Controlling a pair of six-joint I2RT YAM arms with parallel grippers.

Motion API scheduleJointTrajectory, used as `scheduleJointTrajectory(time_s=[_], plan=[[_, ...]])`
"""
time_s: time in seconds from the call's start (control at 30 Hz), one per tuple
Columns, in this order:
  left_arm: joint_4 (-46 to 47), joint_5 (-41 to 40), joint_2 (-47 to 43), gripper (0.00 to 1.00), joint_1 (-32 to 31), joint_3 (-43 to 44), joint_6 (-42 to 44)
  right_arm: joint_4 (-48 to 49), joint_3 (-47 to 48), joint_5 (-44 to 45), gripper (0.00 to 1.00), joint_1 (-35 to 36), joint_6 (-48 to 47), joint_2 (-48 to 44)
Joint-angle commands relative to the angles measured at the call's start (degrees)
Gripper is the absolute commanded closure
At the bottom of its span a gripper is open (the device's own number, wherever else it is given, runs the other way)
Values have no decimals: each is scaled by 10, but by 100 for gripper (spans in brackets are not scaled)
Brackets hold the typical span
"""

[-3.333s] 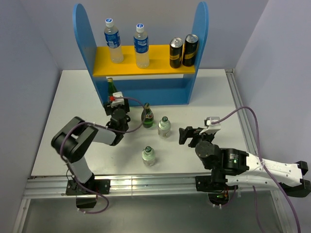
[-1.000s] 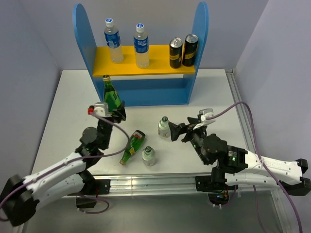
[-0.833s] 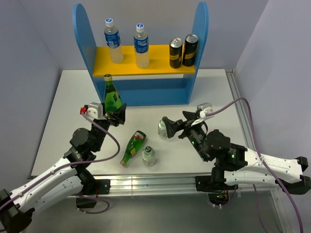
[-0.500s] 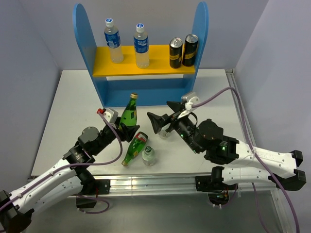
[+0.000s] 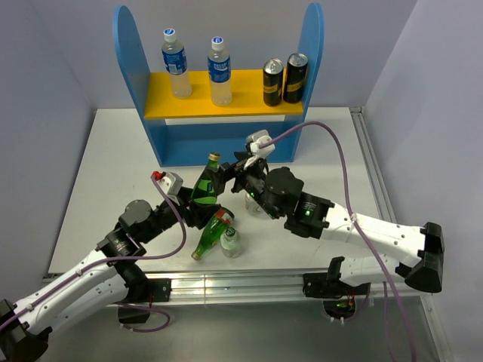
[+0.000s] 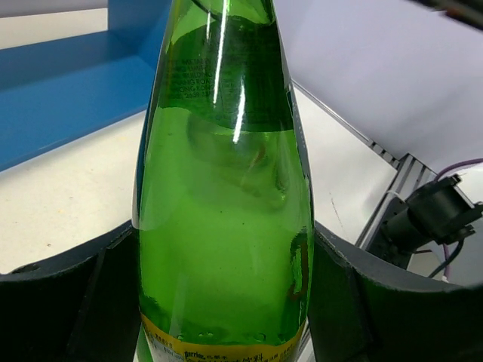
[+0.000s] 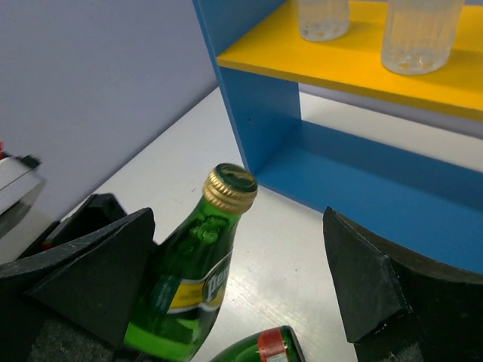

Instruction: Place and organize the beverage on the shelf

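My left gripper [image 5: 198, 197] is shut on a dark green glass bottle [image 5: 204, 183] and holds it tilted above the table. In the left wrist view the bottle [image 6: 225, 219] fills the space between both fingers. My right gripper [image 5: 235, 175] is open, level with this bottle's gold-capped neck [image 7: 229, 186], not touching it. A second green bottle [image 5: 209, 234] lies on its side on the table. A short clear bottle [image 5: 231, 241] stands beside it. Another is mostly hidden under my right arm. The blue shelf [image 5: 130, 53] holds two blue-label bottles [image 5: 174, 63] on its yellow board [image 5: 241, 101].
Two black-and-gold cans [image 5: 284, 78] stand on the right of the yellow board. The shelf's blue base [image 7: 392, 188] lies just beyond the held bottle. The table's near edge is a metal rail [image 5: 226, 283]. Grey walls close in on both sides.
The second green bottle fell over earlier. My left gripper carried its bottle right and toward the middle. My right arm swung left and back, bringing its open gripper beside the bottle's neck.
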Motion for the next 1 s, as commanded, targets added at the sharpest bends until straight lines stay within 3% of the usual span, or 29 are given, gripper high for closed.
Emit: scheduleJointTrajectory(time_s=[0.0, 0.23, 0.37, 0.47, 0.5, 0.73, 0.97], plan=[[113, 27, -27, 100, -1, 32, -12, 44, 29, -36, 1, -23, 44, 13], [102, 43, -38, 100, 0, 33, -7, 64, 41, -63, 4, -53, 74, 60], [98, 54, -40, 100, -1, 32, -3, 72, 60, -76, 17, -58, 86, 91], [91, 53, -45, 100, 0, 31, -2, 69, 75, -88, 38, -58, 93, 114], [89, 53, -47, 100, -1, 31, -1, 65, 79, -88, 52, -58, 95, 119], [85, 31, -57, 100, 0, 23, 5, 55, 78, -85, 100, -59, 101, 124], [92, 12, -42, 100, -1, 15, 5, 53, 55, -74, 100, -58, 79, 101]])
